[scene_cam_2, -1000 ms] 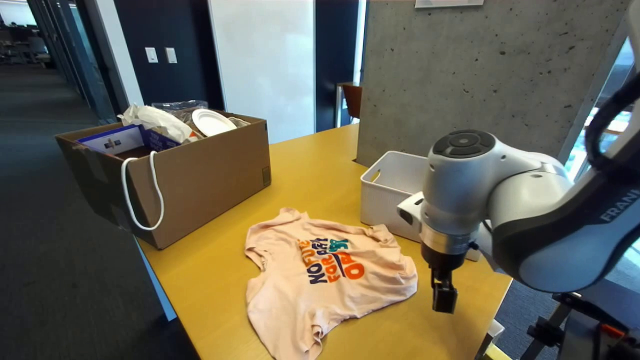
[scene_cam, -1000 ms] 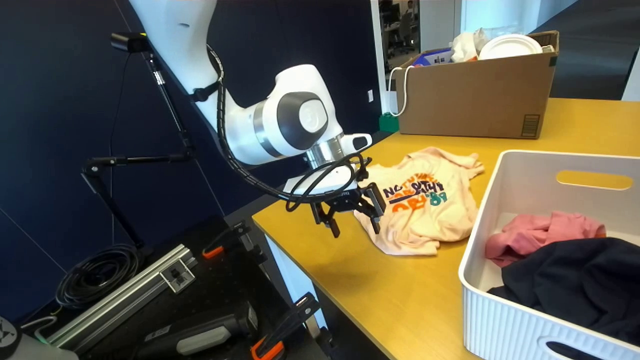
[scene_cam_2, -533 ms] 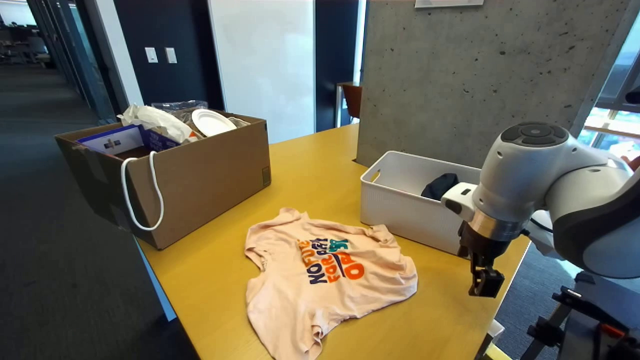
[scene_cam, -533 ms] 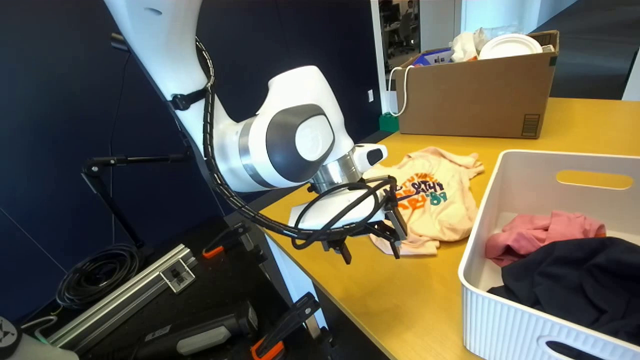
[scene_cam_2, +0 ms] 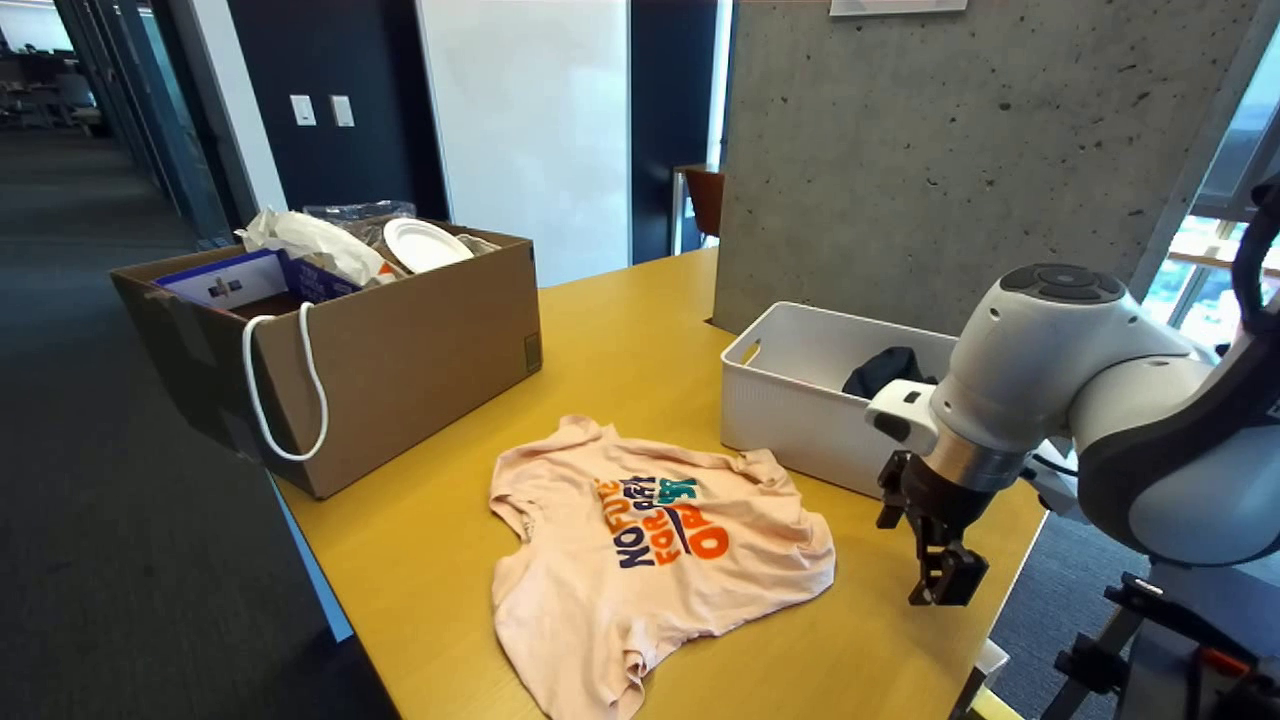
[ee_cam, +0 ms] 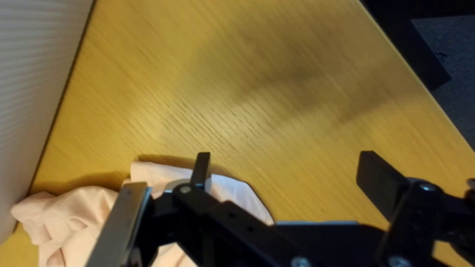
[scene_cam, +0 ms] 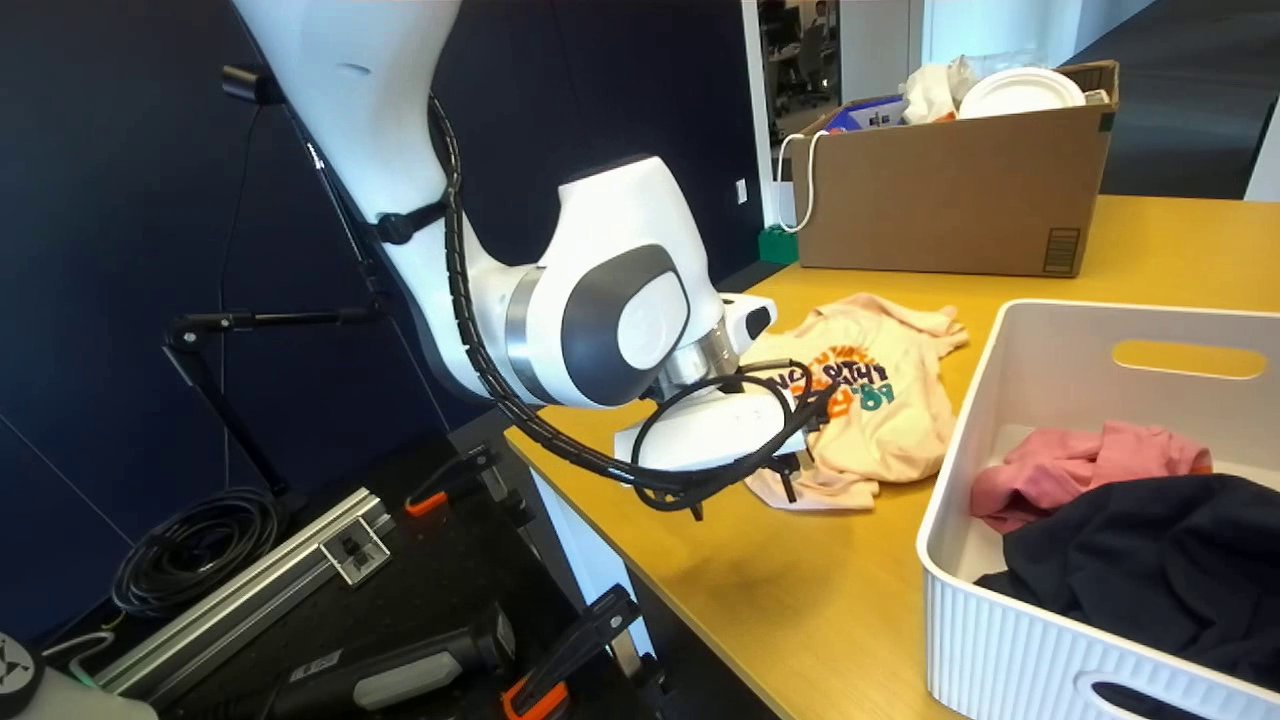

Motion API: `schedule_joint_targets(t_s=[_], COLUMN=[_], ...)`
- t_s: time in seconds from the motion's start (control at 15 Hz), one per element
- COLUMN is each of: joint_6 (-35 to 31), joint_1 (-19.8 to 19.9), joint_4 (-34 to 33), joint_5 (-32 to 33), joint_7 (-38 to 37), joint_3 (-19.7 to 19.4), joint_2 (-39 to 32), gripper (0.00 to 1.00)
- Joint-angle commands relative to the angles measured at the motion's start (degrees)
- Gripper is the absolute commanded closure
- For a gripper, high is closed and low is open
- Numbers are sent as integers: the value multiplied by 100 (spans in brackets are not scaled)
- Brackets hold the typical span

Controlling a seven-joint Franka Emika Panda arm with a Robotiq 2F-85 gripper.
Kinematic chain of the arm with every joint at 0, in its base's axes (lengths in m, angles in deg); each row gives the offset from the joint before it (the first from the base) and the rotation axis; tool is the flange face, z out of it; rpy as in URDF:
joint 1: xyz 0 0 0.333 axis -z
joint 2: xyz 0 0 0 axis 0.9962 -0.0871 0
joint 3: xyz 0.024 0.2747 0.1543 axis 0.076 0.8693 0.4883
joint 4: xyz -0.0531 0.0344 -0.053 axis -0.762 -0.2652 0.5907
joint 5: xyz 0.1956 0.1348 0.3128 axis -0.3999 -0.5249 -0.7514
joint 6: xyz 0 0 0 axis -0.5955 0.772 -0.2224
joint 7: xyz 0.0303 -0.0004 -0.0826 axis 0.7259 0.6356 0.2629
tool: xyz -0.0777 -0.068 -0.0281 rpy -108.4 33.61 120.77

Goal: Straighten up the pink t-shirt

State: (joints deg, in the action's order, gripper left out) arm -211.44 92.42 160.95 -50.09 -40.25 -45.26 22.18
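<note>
The pink t-shirt (scene_cam_2: 580, 590) lies spread on the table, wrinkled, its print in orange, green and dark letters; folds run along its edges. In an exterior view the arm covers part of the t-shirt (scene_cam: 880, 440). My gripper (ee_cam: 285, 157) is open, its two fingers wide apart with table and a bit of the t-shirt's edge between them. Off the shirt's edge nearest the robot, the gripper (scene_cam_2: 918, 558) hangs above the table, not touching the cloth. At the lower left of the wrist view, a bunched part of the t-shirt (ee_cam: 85, 207) shows behind the left finger.
A white basket (scene_cam: 1000, 610) stands beside the shirt, holding rose-pink cloth (scene_cam: 1090, 465) and a black garment (scene_cam: 1140, 560). On the shirt's far side is a cardboard box (scene_cam_2: 430, 350) with packaging. The table edge (ee_cam: 415, 74) runs close to the gripper.
My arm has swung away from the t-shirt toward the robot's side, then slightly back, and the wrist has turned. The jaws have stayed open. The t-shirt has not moved.
</note>
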Motion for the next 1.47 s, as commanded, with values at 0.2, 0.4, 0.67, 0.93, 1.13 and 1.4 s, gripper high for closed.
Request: schedule_joint_targets(t_s=[0.2, 0.4, 0.67, 0.93, 1.13, 1.4], joint_6=[49, 215, 564, 978, 1248, 1508], joint_1=[760, 1000, 1257, 1268, 1194, 1048], joint_4=[-616, -928, -1366, -1829, -2223, -2611], joint_5=[-87, -141, -417, -879, -1166, -1370], joint_7=[809, 1156, 1656, 2136, 2407, 2587], joint_3=[650, 866, 1197, 1324, 1337, 1292], joint_2=[-510, -671, -888, -1140, -1398, -1700], gripper=[0, 0, 0, 0, 0, 0])
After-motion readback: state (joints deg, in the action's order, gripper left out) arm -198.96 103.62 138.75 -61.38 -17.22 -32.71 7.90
